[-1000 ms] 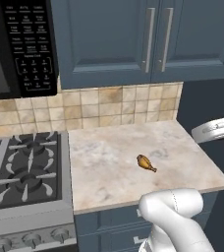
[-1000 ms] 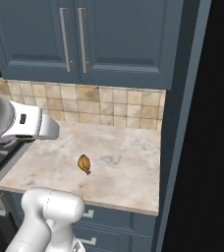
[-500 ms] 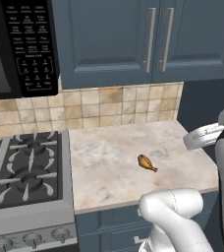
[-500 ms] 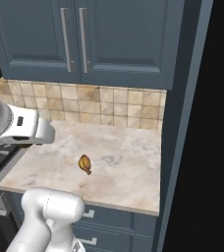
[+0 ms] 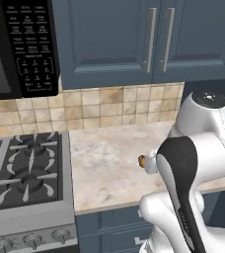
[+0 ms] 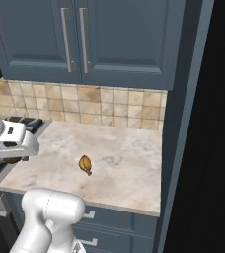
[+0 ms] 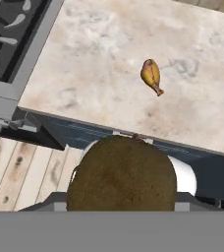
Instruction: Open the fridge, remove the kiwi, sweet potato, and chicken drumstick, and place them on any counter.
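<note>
Lying on the counter (image 6: 129,148), the chicken drumstick (image 6: 86,164) rests alone near the middle of the beige marbled slab, bulbous end toward the tiled backsplash (image 6: 80,103), thin bone tip toward the front edge. In the left base view only its end (image 5: 142,160) shows, the remainder hidden behind the robot's own white arm.

In the hand view the kiwi (image 7: 122,173), a round brown fuzzy ball, sits close before the camera, held between the jaws, which stand fairly wide around it; the finger tips themselves are hidden behind the fruit. From there the kiwi appears over the counter's front edge and the blue-grey drawer fronts (image 7: 99,132), with the wooden floor (image 7: 20,170) beyond. The drumstick (image 7: 151,76) lies well apart from it on the slab.

Surroundings noted: black gas stove (image 5: 25,170) adjoining the counter on the left, black microwave (image 5: 20,47) with keypad above it, blue-grey wall cabinets (image 5: 149,37) with silver handles over the counter. A tall dark panel (image 6: 183,123) bounds the counter on the right.
</note>
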